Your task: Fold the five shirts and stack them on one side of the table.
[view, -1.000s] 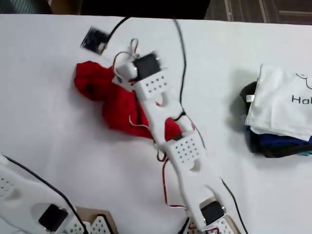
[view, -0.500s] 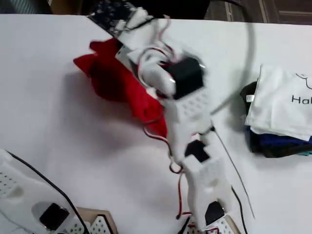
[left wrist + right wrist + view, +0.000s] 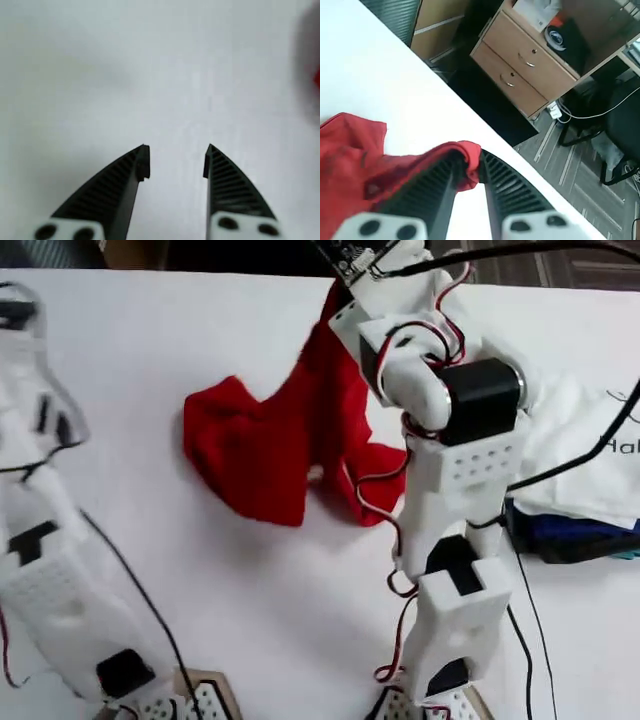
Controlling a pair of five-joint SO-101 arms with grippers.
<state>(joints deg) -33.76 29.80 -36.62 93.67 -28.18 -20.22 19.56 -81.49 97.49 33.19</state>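
Right now my right tool [image 3: 472, 161] is clenched on an edge of the red shirt [image 3: 270, 455], up near the far edge of the surface [image 3: 150, 360]. I judge the height is there so the cloth hangs from the pinch and can be spread for folding; its lower part lies crumpled on the surface. My left tool [image 3: 175, 162] is released, jaws apart over bare surface, placed, I'd guess, to take a second corner. The stack [image 3: 585, 455], white shirt on top, sits at the right, apart from the red shirt.
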